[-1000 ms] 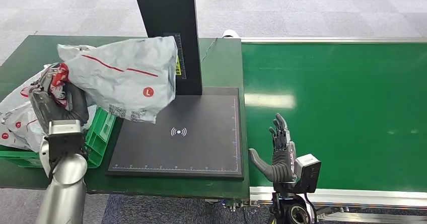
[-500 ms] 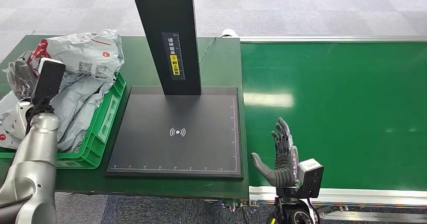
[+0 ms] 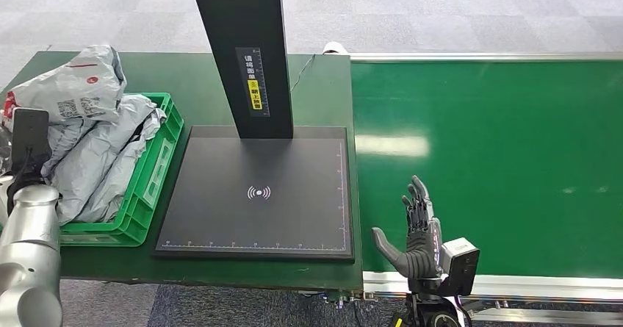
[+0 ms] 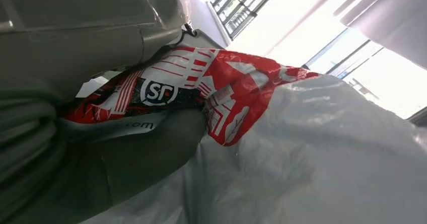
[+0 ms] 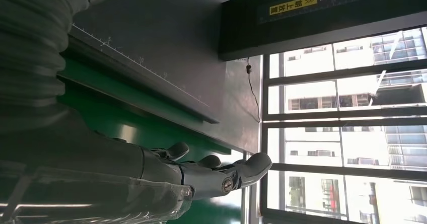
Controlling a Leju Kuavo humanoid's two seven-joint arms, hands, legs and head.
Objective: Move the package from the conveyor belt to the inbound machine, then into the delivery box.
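One soft, light poly package sits atop the pile in the delivery box at the bench's left edge, left hand pinching its crumpled red corner, right hand spread, holding nothing.

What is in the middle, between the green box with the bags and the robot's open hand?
In the head view, the flat black scanner pad with its tall post lies between the green box and the right hand, on the green table.
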